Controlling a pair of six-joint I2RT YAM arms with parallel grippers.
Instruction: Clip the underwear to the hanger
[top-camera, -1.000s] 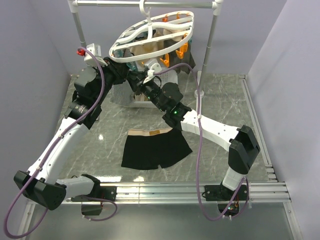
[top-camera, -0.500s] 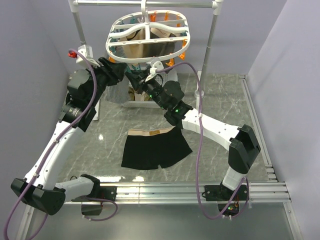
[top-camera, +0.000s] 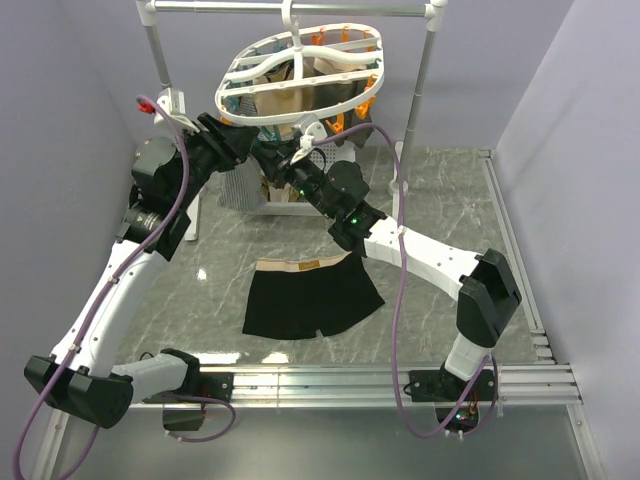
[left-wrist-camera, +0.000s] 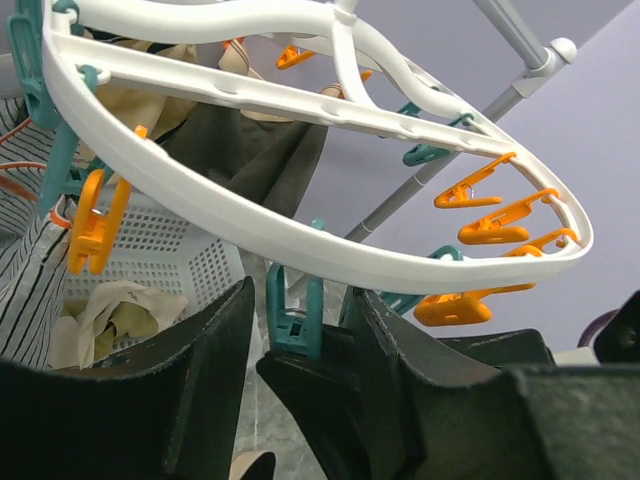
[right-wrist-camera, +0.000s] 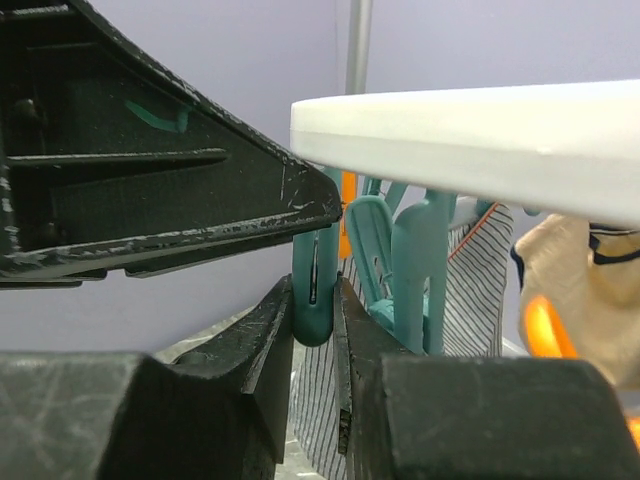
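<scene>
The underwear (top-camera: 312, 297), black with a tan waistband, lies flat on the table, and neither gripper touches it. The hanger (top-camera: 300, 60), a white oval frame, hangs tilted from the rail, with orange and teal clothespins dangling. My right gripper (right-wrist-camera: 315, 300) is shut on the lower end of a teal clothespin (right-wrist-camera: 318, 265) under the frame's near rim (right-wrist-camera: 470, 140). My left gripper (left-wrist-camera: 300, 300) stands open just below the hanger rim (left-wrist-camera: 300, 235). The teal clothespin (left-wrist-camera: 293, 312) held by my right gripper is between the jaws. In the top view both grippers meet under the frame's left side (top-camera: 265, 155).
A white perforated basket (top-camera: 285, 205) with beige garments stands behind the grippers. Grey striped cloth (top-camera: 238, 185) and beige garments (top-camera: 300, 95) hang from the frame. The grey rail stand's posts (top-camera: 418, 95) flank the hanger. Orange clothespins (left-wrist-camera: 490, 195) line the far rim.
My left gripper has opened and let go near the rim. The hanger has swung from nearly level to tilted up on the right. The right gripper has stayed shut.
</scene>
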